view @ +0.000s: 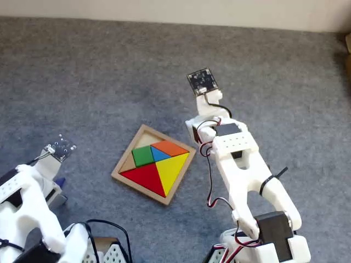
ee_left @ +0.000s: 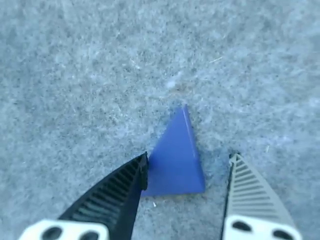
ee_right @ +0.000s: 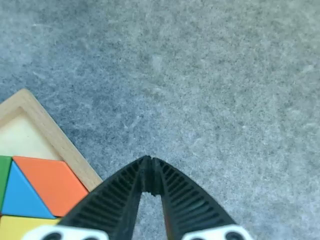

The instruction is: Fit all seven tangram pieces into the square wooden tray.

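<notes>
High view: logged blue triangle (view: 60,182) as a mere sliver, rest hidden under left arm (view: 27,203). Found that arm cropped by left and bottom edges, right arm (view: 247,170) by the bottom. Could not identify brown scrap (view: 349,46) cut by right edge.
Right wrist view: noted tray (ee_right: 60,142) cropped at two edges, green piece (ee_right: 3,180) reduced to a strip, yellow piece (ee_right: 15,225) to a band partly behind right jaws.
Left wrist view: saw left jaws cropped at base; cannot tell whether black tip touches or covers the blue triangle's corner.
</notes>
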